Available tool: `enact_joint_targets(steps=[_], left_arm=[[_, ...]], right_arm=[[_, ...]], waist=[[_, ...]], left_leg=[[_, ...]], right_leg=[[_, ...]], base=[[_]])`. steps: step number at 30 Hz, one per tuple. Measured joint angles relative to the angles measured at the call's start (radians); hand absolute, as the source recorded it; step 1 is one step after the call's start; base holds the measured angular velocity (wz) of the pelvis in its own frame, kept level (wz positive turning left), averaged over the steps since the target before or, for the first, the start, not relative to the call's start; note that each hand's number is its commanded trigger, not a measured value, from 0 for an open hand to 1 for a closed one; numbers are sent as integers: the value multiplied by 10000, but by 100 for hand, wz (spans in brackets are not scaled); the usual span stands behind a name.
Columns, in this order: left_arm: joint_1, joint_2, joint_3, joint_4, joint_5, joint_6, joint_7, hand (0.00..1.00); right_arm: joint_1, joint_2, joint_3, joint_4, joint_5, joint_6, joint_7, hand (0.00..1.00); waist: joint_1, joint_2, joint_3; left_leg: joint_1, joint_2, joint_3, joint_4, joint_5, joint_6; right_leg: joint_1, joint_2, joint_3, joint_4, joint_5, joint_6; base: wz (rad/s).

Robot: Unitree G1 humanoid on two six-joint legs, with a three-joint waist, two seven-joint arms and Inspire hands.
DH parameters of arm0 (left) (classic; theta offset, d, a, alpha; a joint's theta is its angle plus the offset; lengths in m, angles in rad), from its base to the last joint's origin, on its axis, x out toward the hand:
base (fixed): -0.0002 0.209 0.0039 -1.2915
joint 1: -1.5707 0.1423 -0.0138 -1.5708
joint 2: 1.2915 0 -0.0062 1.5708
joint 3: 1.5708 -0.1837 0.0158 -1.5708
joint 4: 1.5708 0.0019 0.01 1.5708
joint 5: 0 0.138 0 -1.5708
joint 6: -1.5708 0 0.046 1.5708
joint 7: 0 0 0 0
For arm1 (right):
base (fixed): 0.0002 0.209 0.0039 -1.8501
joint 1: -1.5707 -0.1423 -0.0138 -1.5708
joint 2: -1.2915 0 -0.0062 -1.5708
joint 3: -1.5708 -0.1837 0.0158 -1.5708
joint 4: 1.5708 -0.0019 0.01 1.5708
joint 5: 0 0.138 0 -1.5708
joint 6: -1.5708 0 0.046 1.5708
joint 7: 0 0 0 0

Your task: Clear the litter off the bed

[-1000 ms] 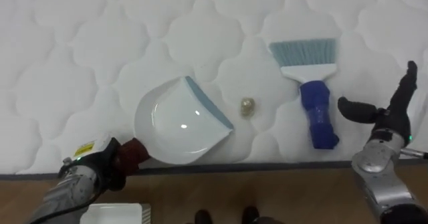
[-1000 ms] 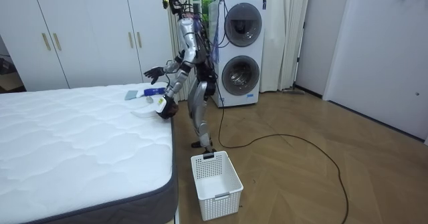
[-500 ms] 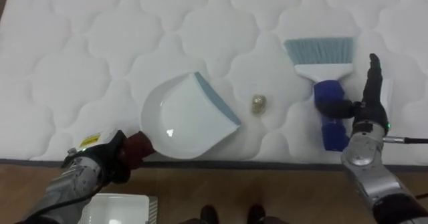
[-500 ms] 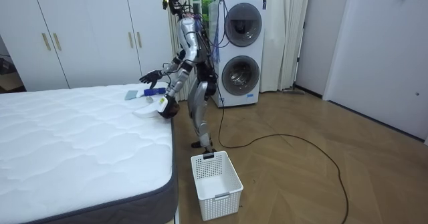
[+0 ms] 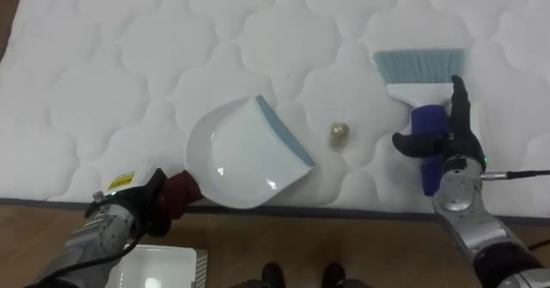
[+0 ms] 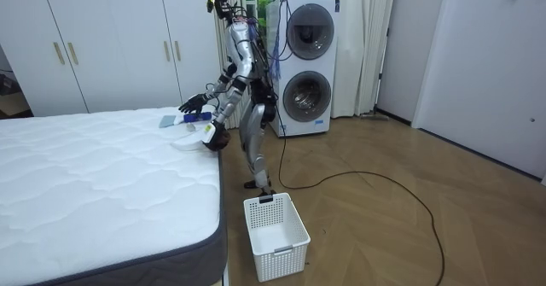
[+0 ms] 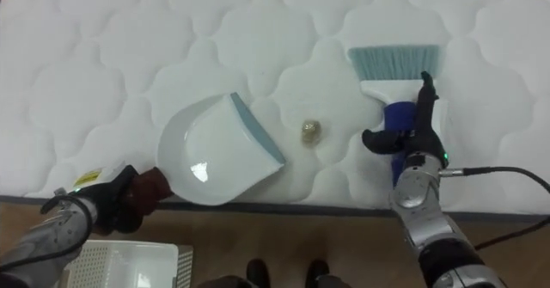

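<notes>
- Your left hand (image 5: 148, 206) has its fingers curled round the red handle of the dustpan (image 5: 245, 155), which lies on the mattress (image 5: 112, 64) near its edge.
- A small scrap (image 5: 339, 134) sits near the dustpan's lip, between it and the brush (image 5: 418, 67).
- Your right hand (image 5: 455, 146) is at the brush handle, fingers straight, thumb stretched across it.

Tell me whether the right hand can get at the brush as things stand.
Probably yes. The open right hand hangs at the blue handle of the brush, thumb to one side, with nothing between them. The dustpan lies well off to its left.
</notes>
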Motion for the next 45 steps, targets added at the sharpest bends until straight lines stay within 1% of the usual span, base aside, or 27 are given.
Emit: enact_joint_targets(steps=[1,3,6,9,14,17,18,19,20,23,25,27,30,36,39,45], left_arm=[[-2,0,-52,3,-4,12,12,100],[-1,-1,-198,24,-225,27,11,100],[-15,-1,-261,16,-301,29,-14,100],[-10,-10,-265,-2,-353,33,-57,100],[-60,-33,-261,-31,-356,58,-110,100],[-103,-38,-270,-74,-352,61,-98,100],[-110,-52,-288,-74,-352,61,-95,100],[-107,-61,-311,-74,-352,67,-93,100],[-106,-62,-334,-74,-352,71,-91,100],[-100,-62,-424,-73,-351,135,-82,100],[-89,-62,-478,-72,-351,172,-81,100],[-68,-64,-484,-68,-351,238,-111,100],[-51,-64,-554,-67,-352,270,-110,100],[29,-89,-685,-62,-369,388,-70,100],[14,-89,-690,-64,-371,421,-72,100],[14,-85,-684,-72,-364,450,-64,100]], right_arm=[[-5,-7,-4,83,30,32,18,0],[-8,-29,-4,306,218,174,25,0],[-14,-24,-4,625,219,203,55,0],[-19,-20,-3,1039,215,304,275,0],[-183,-23,-10,1333,216,319,392,0],[-218,-38,17,1603,220,298,466,0],[-223,-45,25,1639,212,306,469,15],[-239,-55,25,1690,209,328,469,74],[-241,-68,25,1723,209,333,471,100],[-245,-124,21,1811,209,410,476,100],[-318,-232,40,2013,197,422,449,100],[-427,-525,71,2114,154,501,466,100],[-451,-730,159,2139,165,710,513,100],[-399,-721,338,2333,222,1069,702,100],[-396,-698,346,2367,325,1185,901,100],[-392,-681,322,2445,324,1215,1010,100]], waist=[[10,3,2],[59,54,32],[105,101,60],[140,99,60],[131,94,58],[52,102,52],[50,103,51],[69,104,49],[82,107,48],[114,111,45],[132,113,41],[136,111,40],[127,111,39],[119,109,35],[118,101,25],[121,74,-18]], left_leg=[[6,-3,0,-7,0,0],[5,-4,0,-7,0,0],[-15,-13,-3,-7,0,0],[-81,-29,-3,63,0,1],[-126,-44,-28,86,0,2],[-281,-44,-211,224,1,3],[-335,-43,-272,278,1,3],[-372,-35,-293,327,1,4],[-388,-31,-301,349,1,4],[-413,-30,-355,382,1,5],[-402,-32,-369,391,2,5],[-391,-31,-378,413,2,5],[-335,-27,-384,407,4,2],[-260,-36,-374,396,9,-7],[-257,-37,-372,405,14,-14],[-238,-35,-365,455,29,-7]], right_leg=[[1,-3,0,4,0,0],[3,-6,-3,6,0,0],[-41,-27,-22,61,-5,-2],[-171,-75,-44,240,-12,-1],[-179,-102,-93,245,-17,-2],[-152,-137,-364,214,-28,-20],[-152,-142,-428,210,-31,-27],[-149,-142,-461,211,-31,-27],[-146,-142,-479,211,-32,-27],[-109,-160,-577,216,-31,-28],[-89,-167,-598,236,-31,-28],[-82,-170,-597,281,-31,-28],[-49,-174,-593,346,-35,-34],[35,-177,-567,340,-93,-72],[37,-182,-573,340,-103,-84],[63,-187,-559,346,-103,-85]], base=[[0],[0],[0],[0],[1],[15],[19],[11],[9],[7],[5],[0],[2],[0],[0],[0]])
